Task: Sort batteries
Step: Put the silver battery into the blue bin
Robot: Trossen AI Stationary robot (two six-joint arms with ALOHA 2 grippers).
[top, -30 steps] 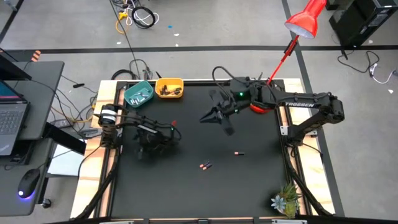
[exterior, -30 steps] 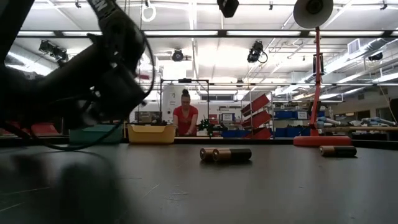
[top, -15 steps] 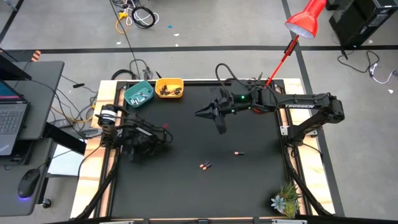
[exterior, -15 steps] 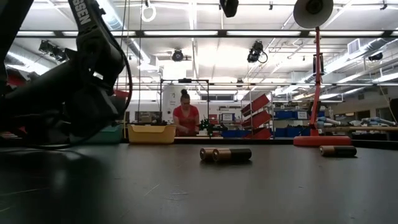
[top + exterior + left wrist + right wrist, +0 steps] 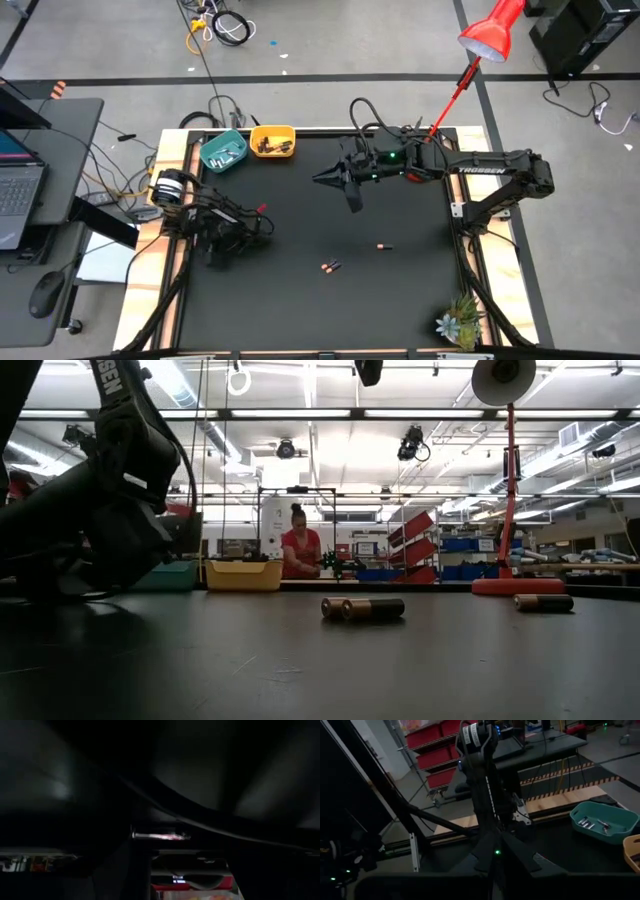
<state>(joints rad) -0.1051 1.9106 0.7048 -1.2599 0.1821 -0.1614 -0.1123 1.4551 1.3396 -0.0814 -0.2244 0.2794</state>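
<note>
Two bowls sit at the far left corner of the black table [image 5: 400,300]: a teal bowl [image 5: 223,151] holding whitish-silver batteries [image 5: 590,823], and just beside it a yellow bowl [image 5: 272,141] holding dark batteries with copper-orange ends [image 5: 266,146]. The left gripper [image 5: 232,240] is folded low over the mat near the table's left edge, and whether its fingers are apart or together cannot be told from any view. Farther right, a pair of loose batteries [image 5: 331,266] lies on the open mat; in the low view they are dark cylinders with copper ends, touching each other. The right gripper [image 5: 322,179] hangs above the far middle of the table, its tip toward the bowls; its finger state cannot be told either. Right of the pair, well apart, lies a single battery [image 5: 382,245] of the same dark-and-copper kind. A red lamp [image 5: 488,35] stands by the far right corner.
</note>
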